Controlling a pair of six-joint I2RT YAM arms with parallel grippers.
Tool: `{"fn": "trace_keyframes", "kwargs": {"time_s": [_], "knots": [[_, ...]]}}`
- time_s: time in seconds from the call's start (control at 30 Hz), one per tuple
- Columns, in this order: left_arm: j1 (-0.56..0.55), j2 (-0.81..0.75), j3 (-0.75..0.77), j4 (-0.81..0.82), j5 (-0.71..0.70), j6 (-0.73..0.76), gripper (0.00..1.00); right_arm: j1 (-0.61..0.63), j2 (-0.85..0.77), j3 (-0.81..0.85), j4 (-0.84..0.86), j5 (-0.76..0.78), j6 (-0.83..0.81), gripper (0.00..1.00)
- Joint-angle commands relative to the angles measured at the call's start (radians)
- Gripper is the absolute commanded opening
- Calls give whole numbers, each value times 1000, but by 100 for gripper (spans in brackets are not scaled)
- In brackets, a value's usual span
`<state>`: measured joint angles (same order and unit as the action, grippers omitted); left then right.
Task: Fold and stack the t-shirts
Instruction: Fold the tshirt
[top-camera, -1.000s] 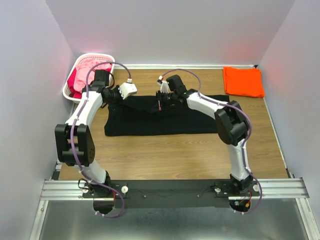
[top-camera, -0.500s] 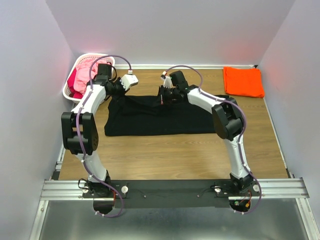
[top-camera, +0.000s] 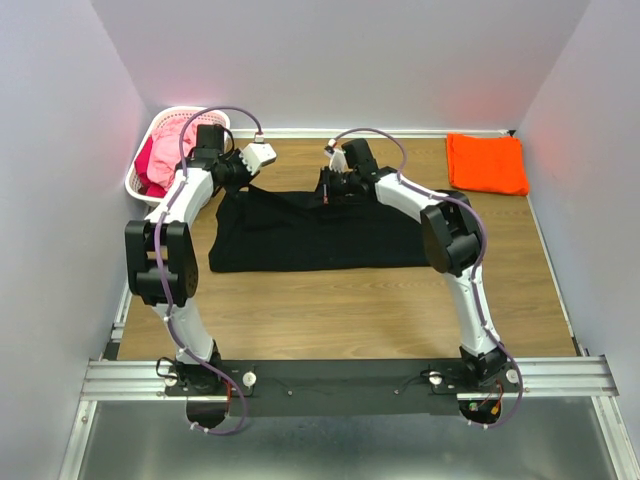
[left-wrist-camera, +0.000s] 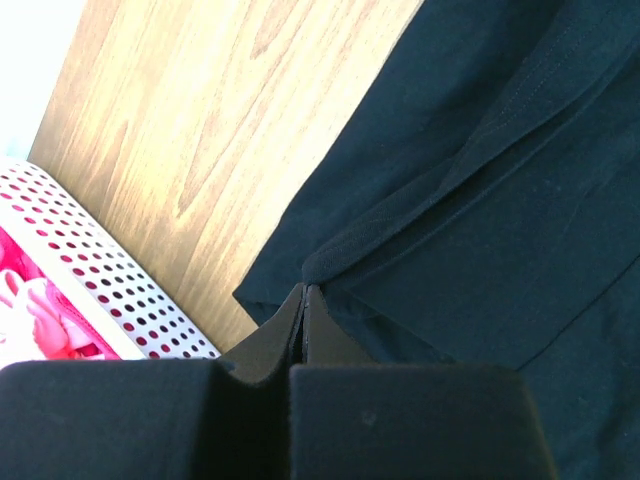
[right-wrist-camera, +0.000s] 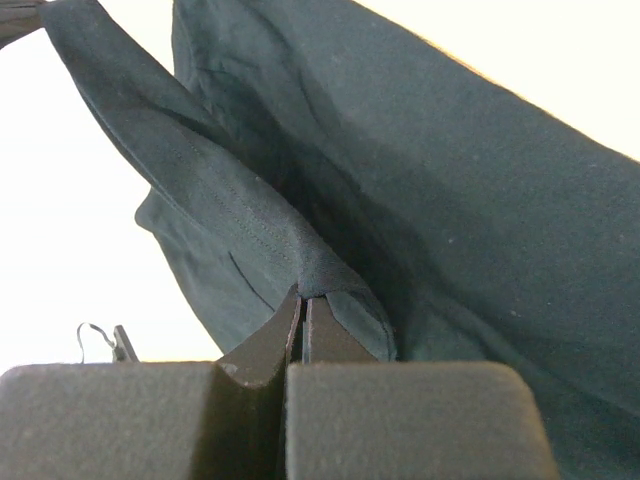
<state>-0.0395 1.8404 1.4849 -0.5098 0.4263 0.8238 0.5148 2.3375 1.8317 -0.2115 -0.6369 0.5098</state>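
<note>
Arms (top-camera: 185, 205) outstretched, fingers (left-wrist-camera: 268, 340) pinching black t-shirt (top-camera: 300, 245).

The black t-shirt (top-camera: 310, 235) and orange t-shirt (top-camera: 487, 163) are both plain.

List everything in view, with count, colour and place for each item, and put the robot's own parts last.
black t-shirt: one, black, spread across the middle of the table, its far edge lifted
orange t-shirt: one, bright orange, folded flat at the far right corner
basket: one, white lattice, far left corner
pink cloth: a heap, pink and red, inside the basket
table: one, brown wood grain, under everything
arms: two, white and black with purple cables, reaching from the near edge
left hand: one, black, shut on the black t-shirt's far edge
right hand: one, black, shut on the same edge
</note>
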Motion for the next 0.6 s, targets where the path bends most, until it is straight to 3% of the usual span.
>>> {"fn": "trace_keyframes", "kwargs": {"time_s": [0.0,0.37,0.57], "knots": [[1,-32,-27,10,-24,-21,0,-9,3,0,-11,-41,10,1],[-34,-158,-159,77,-83,-172,0,-38,-37,-31,-9,-76,18,1],[-65,-98,-120,140,-90,-181,0,-44,-29,-61,-9,-90,25,1]]}}
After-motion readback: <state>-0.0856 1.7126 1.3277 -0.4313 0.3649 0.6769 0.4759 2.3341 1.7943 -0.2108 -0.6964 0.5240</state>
